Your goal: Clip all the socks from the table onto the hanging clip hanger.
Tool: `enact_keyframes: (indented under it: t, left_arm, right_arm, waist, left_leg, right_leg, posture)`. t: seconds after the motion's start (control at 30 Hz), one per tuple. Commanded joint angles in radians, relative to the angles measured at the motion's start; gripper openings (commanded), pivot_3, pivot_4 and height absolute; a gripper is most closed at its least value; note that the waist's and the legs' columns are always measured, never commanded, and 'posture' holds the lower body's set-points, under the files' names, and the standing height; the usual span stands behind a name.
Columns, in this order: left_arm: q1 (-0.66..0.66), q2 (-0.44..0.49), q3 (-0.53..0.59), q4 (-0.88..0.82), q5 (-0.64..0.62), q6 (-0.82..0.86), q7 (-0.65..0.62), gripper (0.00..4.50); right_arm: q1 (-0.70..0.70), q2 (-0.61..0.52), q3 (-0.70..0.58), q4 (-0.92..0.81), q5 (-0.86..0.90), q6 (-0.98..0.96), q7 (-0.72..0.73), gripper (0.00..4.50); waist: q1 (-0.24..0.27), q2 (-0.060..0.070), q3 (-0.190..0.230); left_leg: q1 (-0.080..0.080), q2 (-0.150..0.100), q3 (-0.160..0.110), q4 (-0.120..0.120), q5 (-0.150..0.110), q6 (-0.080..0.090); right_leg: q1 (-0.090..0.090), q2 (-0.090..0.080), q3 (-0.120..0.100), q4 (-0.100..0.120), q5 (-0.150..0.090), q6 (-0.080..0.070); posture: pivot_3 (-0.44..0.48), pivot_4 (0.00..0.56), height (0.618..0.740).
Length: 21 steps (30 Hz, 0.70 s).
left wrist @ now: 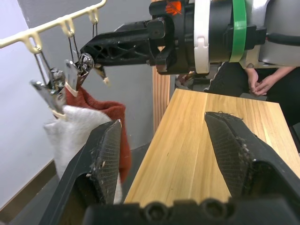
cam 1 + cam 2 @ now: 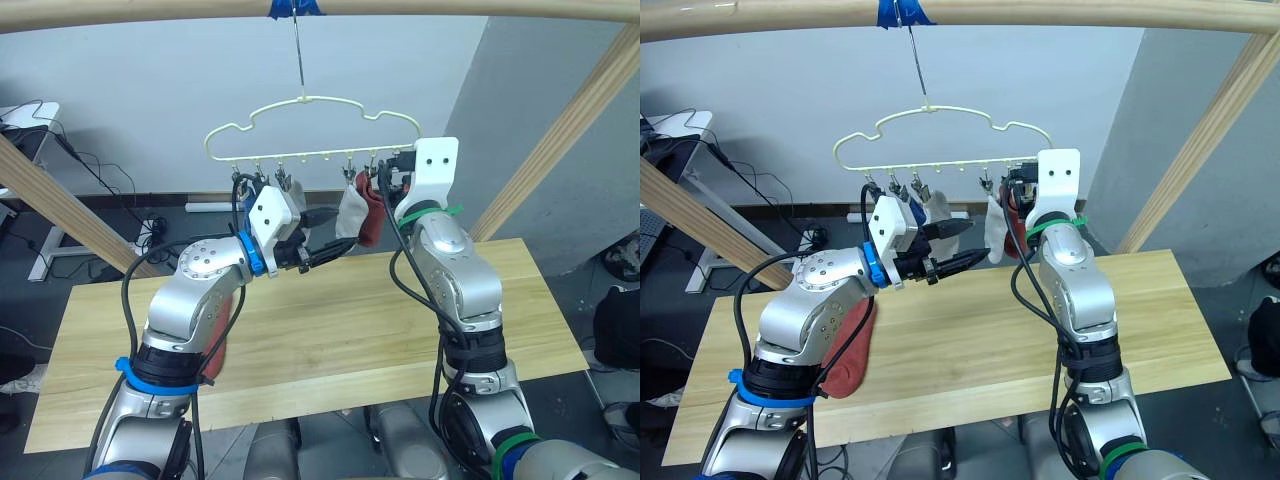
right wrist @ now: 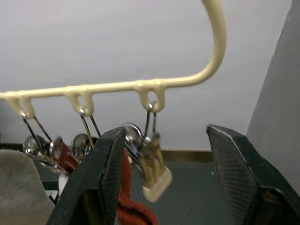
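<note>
My right gripper point(image 3: 161, 176) jaws spread wide around the end clip point(image 3: 152, 164) at the hanger's point(image 2: 310, 100) 4 o'clock; left gripper point(image 2: 962, 250) wide, empty; squeeze that clip squarely.

Socks point(image 2: 360, 212) on clip hanger point(image 2: 312, 130) above table point(image 2: 320, 340)
</note>
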Motion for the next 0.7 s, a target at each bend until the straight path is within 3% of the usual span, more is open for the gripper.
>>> enact_keyframes:
  t: [0.03,0.33,0.7]
  left_arm:
    - [-0.002,0.01,0.041,-0.015,-0.029,-0.012,-0.014,3.16]
    - [-0.011,0.03,0.054,-0.012,-0.049,-0.005,-0.051,3.16]
    - [-0.05,0.051,0.072,0.007,-0.078,0.011,-0.078,3.16]
  right_arm:
    - [0.016,-0.025,-0.001,-0.112,-0.02,0.01,0.005,2.84]
    - [0.1,-0.061,0.016,-0.297,0.012,0.162,0.058,2.84]
    - [0.075,-0.01,0.017,-0.162,0.01,0.134,0.058,2.84]
  waist:
    - [0.001,0.0,0.0]
    - [0.008,0.0,0.0]
    - [0.01,0.0,0.0]
  left_leg:
    - [0.0,0.0,0.0,0.0,0.0,0.0]
    - [0.0,0.0,0.0,0.0,0.0,0.0]
    - [0.0,0.0,0.0,0.001,0.0,0.0]
  right_leg:
    - [0.0,0.0,0.0,0.0,0.0,0.0]
    - [0.0,0.0,0.0,0.001,0.0,0.0]
    - [0.0,0.0,0.0,0.001,0.0,0.0]
  posture:
    - [-0.207,0.231,0.74]
    - [-0.212,0.231,0.74]
    - [-0.2,0.231,0.74]
